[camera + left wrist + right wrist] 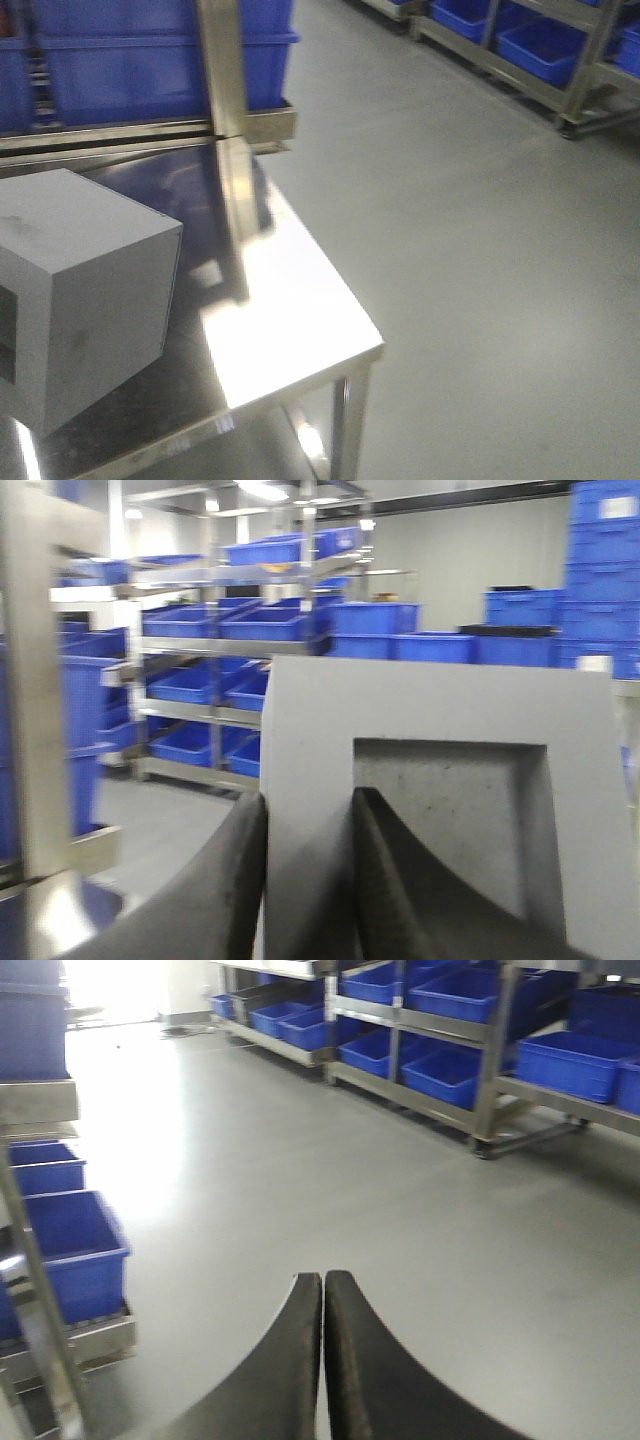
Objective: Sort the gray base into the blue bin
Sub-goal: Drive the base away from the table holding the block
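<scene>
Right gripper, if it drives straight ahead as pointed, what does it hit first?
Nothing close. The right gripper points across bare floor; the path looks free, with the floor likely met before the far shelf rack. Depth is unclear.

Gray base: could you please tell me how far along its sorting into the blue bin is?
Done: the left gripper grips the base, jaws pinching one wall, one jaw inside the recess. In hand: the base is over the table; whether it is lifted is unclear. Left: carrying it to a bin behind the table and releasing. The right gripper is shut, empty.
</scene>
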### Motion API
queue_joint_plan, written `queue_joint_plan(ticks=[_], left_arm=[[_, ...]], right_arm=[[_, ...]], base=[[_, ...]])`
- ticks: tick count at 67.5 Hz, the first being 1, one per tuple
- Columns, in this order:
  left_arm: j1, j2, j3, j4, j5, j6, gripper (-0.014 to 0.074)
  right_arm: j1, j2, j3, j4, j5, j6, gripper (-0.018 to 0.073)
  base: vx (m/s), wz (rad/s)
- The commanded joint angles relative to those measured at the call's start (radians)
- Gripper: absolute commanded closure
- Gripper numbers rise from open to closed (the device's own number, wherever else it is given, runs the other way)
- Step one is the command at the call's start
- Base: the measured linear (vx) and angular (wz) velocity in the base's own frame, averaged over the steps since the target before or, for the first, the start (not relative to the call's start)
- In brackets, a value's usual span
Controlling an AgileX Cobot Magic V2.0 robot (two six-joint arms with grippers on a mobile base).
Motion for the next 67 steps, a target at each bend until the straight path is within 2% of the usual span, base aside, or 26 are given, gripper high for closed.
queue_joint_plan(ticks=[1,67], left_arm=[[-0.001,0.006,-0.028,-0.01,-0.11,-0.012,0.0593],[-0.001,0.006,-0.028,-0.01,-0.111,-0.012,0.0593]], right_arm=[[-0.006,0.018,0.002,-0.008,-0.075,-0.012,0.0564],[-0.006,0.018,0.002,-0.008,-0.075,-0.012,0.0564]], base=[[-0.13,-0.62],[-0.05,-0.7]])
